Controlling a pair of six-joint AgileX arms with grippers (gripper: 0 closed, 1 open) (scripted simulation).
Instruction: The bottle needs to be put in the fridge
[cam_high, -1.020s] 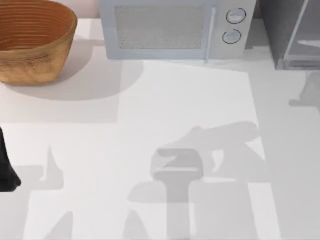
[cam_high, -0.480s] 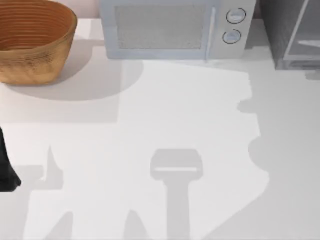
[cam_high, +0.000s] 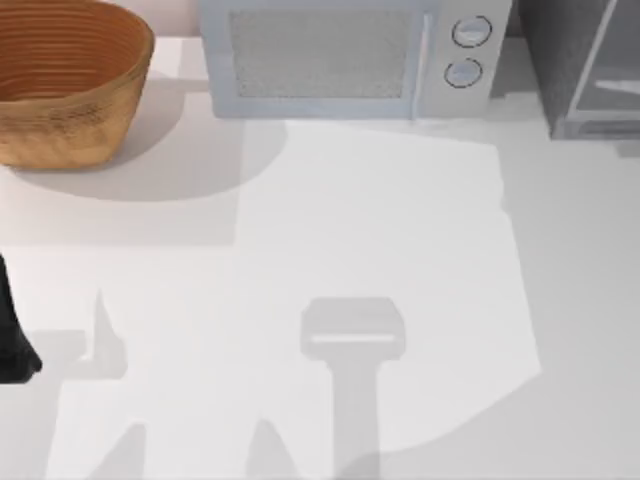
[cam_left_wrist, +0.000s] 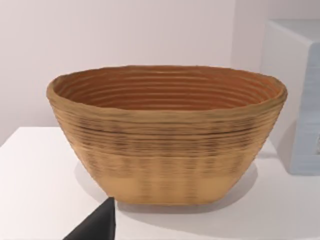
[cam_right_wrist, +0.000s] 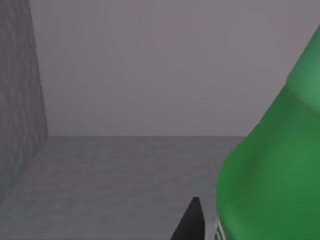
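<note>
The bottle is seen close up in the right wrist view, inside the grey interior of the fridge, beside one dark finger; whether it is gripped cannot be told. From above, the fridge is seen at the counter's back right, and the left arm is parked at the left edge, facing the basket.

Overhead downward; wrist cams close — perhaps level.

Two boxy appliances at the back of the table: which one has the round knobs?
The light grey microwave, mid-table at the back, has two round knobs beside its door. The dark grey fridge in the back right corner has none.
</note>
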